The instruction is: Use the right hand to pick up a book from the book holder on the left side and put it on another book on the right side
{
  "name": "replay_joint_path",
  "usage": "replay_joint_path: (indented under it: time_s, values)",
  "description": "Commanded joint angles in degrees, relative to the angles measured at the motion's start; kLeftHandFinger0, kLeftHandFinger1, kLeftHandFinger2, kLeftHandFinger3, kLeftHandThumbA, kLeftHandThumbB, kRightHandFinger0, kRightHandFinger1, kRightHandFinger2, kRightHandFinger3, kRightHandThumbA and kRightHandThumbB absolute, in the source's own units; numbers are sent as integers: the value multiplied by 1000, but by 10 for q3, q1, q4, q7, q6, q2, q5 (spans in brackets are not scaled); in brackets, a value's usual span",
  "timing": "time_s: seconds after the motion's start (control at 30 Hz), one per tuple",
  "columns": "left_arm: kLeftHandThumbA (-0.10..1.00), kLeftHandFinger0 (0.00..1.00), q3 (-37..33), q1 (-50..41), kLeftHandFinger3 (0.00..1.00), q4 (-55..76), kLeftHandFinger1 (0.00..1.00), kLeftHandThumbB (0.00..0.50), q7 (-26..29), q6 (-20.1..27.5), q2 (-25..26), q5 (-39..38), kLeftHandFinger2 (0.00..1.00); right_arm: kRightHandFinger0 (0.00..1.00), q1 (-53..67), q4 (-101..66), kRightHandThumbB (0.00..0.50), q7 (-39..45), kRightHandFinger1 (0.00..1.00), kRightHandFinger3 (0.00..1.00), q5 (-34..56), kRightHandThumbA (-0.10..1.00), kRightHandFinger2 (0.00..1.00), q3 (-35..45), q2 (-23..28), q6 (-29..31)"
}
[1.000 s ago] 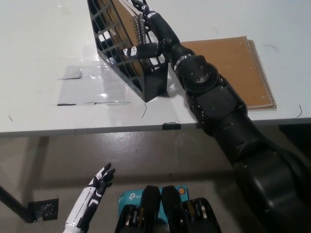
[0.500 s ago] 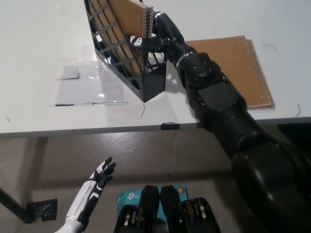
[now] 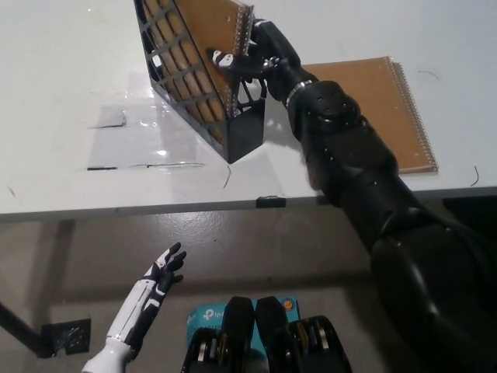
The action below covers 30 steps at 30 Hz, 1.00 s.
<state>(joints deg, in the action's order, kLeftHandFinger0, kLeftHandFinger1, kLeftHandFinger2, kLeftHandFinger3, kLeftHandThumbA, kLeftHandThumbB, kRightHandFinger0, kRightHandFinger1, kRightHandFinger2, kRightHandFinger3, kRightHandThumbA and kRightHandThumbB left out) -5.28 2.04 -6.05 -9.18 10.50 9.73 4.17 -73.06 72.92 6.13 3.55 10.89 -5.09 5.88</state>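
Below the table, the left hand (image 3: 159,278) rests with fingers apart. Further right, the book (image 3: 210,31) still sits tipped in the holder (image 3: 186,85), the right hand (image 3: 260,54) clamped on its spiral edge. Rightmost lies the second book (image 3: 380,101), awaiting it.

A single view from the robot's head looks steeply down and forward, fairly close, across the near edge of a white rectangular table (image 3: 70,93) to the brown floor (image 3: 256,249) beneath it.
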Motion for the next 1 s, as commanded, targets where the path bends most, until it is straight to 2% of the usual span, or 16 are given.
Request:
replay_joint_path:
  time_s: [0.0, 0.1, 0.13, 0.2, 0.23, 0.37, 0.47, 0.6, 0.7, 0.83, 0.9, 0.97]
  values:
    - [973, 926, 0, 11, 1000, 8, 1000, 234, -11, 4, 11, -7, 1000, 0, -78, -72, 151, 47, 413, 827, 117, -100, 857, 70, -4, -51]
    - [994, 907, -2, 13, 1000, 1, 1000, 240, -10, 16, 14, 0, 1000, 0, -97, -105, 114, 67, 407, 862, 183, -100, 840, 131, -7, -106]
    - [995, 907, -3, 12, 1000, -2, 1000, 241, -12, 21, 15, 0, 1000, 0, -108, -123, 112, 74, 398, 877, 212, -100, 804, 154, -6, -137]
    - [974, 911, -1, 9, 1000, -1, 1000, 269, -14, 13, 12, -10, 1000, 0, -117, -158, 133, 64, 374, 920, 248, -100, 772, 185, -10, -177]
    - [961, 911, -1, 8, 1000, -1, 1000, 268, -15, 12, 12, -12, 1000, 0, -120, -175, 135, 56, 355, 1000, 256, -100, 768, 193, -12, -193]
    - [979, 893, -3, 10, 1000, -4, 1000, 257, -11, 20, 13, -2, 1000, 0, -135, -230, 137, 49, 341, 1000, 297, -100, 755, 221, -12, -257]
    - [984, 887, -3, 12, 1000, -2, 1000, 263, -8, 15, 11, 2, 1000, 0, -152, -269, 166, 38, 330, 1000, 333, -100, 739, 246, -9, -313]
    - [993, 878, -4, 15, 1000, -2, 990, 254, -6, 16, 11, 6, 1000, 0, -168, -299, 129, 23, 255, 1000, 349, -100, 698, 244, 1, -328]
    - [996, 875, -4, 14, 1000, -3, 988, 260, -7, 15, 11, 4, 1000, 0, -177, -304, 164, 18, 268, 1000, 363, -100, 719, 242, 13, -328]
    - [994, 860, -6, 14, 1000, -1, 981, 247, -7, 14, 11, 5, 1000, 0, -183, -321, 157, 14, 268, 1000, 372, -100, 741, 234, 33, -328]
    - [1000, 853, -7, 17, 1000, -3, 975, 239, -6, 17, 14, 11, 1000, 0, -185, -326, 133, 17, 257, 1000, 379, -100, 741, 232, 46, -328]
    - [1000, 851, -7, 16, 1000, -1, 972, 246, -6, 14, 16, 10, 1000, 0, -185, -328, 118, 15, 223, 1000, 386, -100, 689, 230, 59, -328]
